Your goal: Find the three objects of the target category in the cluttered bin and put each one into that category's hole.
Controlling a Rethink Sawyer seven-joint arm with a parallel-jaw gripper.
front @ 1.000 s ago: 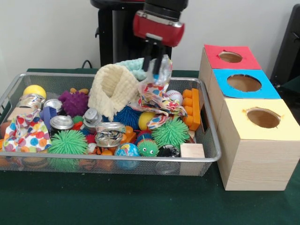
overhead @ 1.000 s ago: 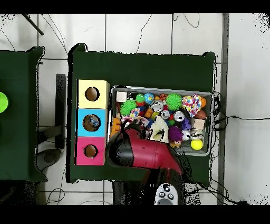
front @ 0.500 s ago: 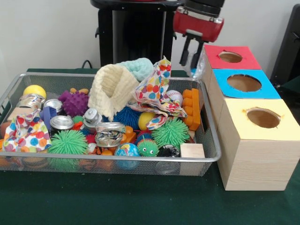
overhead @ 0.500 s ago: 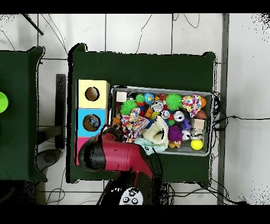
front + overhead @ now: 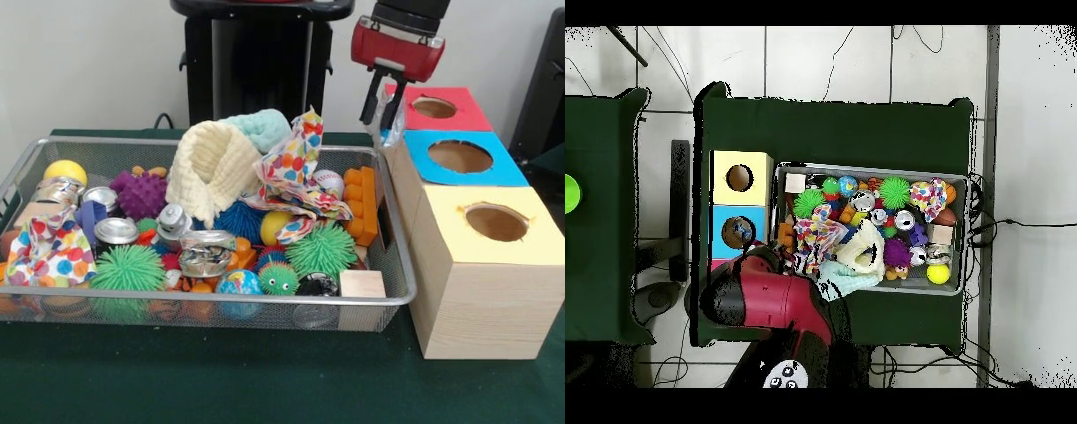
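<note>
My gripper hangs over the near-left corner of the red-topped box, just left of its hole. It is shut on a small clear, crumpled piece that shows pale between the fingers. The blue-topped box and the yellow-topped box stand in a row in front of it, each with a round hole. In the overhead view the red arm covers the gripper and the red box. The wire bin is left of the boxes, full of mixed objects.
In the bin lie a cream cloth, two polka-dot cloths, crushed cans, green spiky balls, a purple spiky ball, an orange brick and a wooden block.
The gripper left the polka-dot cloth in the bin and moved right to the red box, carrying the clear piece. The cloth dropped back onto the pile.
</note>
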